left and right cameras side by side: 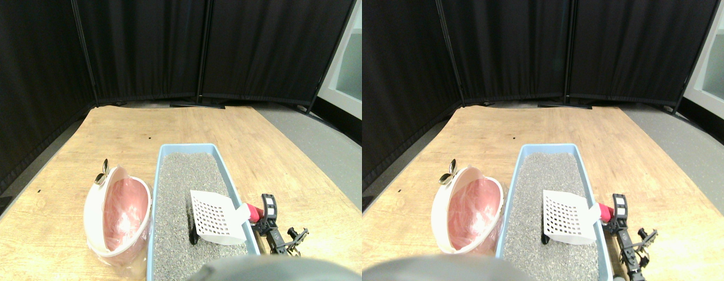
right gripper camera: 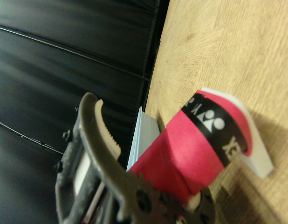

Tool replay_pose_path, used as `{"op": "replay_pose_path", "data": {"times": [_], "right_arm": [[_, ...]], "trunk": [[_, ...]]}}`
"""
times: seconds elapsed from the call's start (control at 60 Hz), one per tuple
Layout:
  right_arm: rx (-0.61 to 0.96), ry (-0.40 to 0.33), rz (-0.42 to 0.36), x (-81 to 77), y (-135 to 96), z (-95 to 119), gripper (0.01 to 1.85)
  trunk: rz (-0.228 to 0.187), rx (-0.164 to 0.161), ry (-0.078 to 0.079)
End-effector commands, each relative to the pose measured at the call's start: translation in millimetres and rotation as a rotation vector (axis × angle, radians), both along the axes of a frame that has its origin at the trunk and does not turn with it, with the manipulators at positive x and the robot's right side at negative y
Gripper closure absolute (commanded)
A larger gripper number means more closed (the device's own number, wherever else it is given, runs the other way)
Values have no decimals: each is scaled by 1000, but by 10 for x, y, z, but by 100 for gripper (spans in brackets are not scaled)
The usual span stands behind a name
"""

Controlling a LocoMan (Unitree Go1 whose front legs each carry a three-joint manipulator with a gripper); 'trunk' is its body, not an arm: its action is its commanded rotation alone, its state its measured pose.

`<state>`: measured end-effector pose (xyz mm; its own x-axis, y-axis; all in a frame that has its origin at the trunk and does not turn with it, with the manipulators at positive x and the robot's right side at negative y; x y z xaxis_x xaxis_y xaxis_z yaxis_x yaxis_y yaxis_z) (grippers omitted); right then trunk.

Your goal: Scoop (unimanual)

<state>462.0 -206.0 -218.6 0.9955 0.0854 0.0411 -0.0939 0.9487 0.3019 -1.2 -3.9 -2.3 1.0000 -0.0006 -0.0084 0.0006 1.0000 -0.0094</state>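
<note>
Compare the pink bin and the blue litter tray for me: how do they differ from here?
The pink bin is round, pale pink and lined with a clear bag; the blue litter tray is long, rectangular and light blue. The bin holds no litter that I can see, while the tray is filled with grey litter, with the white slotted scoop over it. The bin sits to the tray's left. Both rest on the wooden tabletop, side by side.
</note>
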Motion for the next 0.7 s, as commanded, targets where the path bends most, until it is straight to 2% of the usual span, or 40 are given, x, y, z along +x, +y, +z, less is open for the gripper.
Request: {"op": "replay_pose_path", "data": {"times": [0.017, 0.15, 0.2, 0.233, 0.25, 0.267, 0.283, 0.317, 0.467, 0.517, 0.7], "right_arm": [[2, -7, -11, 28, -6, -14, 94], [13, 13, -22, 49, -11, -41, 93], [14, 12, -21, 62, -17, -52, 101], [1, 14, -23, 67, -20, -55, 116], [-9, 8, -18, 69, -21, -56, 133], [-8, 3, -14, 71, -23, -56, 156], [-5, 0, -13, 72, -24, -56, 170], [-9, -12, -13, 67, -24, -48, 180], [-23, -38, 16, 31, -38, 26, 180], [-32, -19, 5, 18, -41, 58, 180], [-46, -27, 10, -19, -42, 143, 180]], "trunk": [[7, -20, 9], [8, -20, 12], [8, -19, 14], [8, -19, 14], [8, -19, 14], [8, -19, 14], [8, -19, 14], [8, -19, 14], [7, -19, 12], [7, -20, 11], [8, -24, 7]]}}
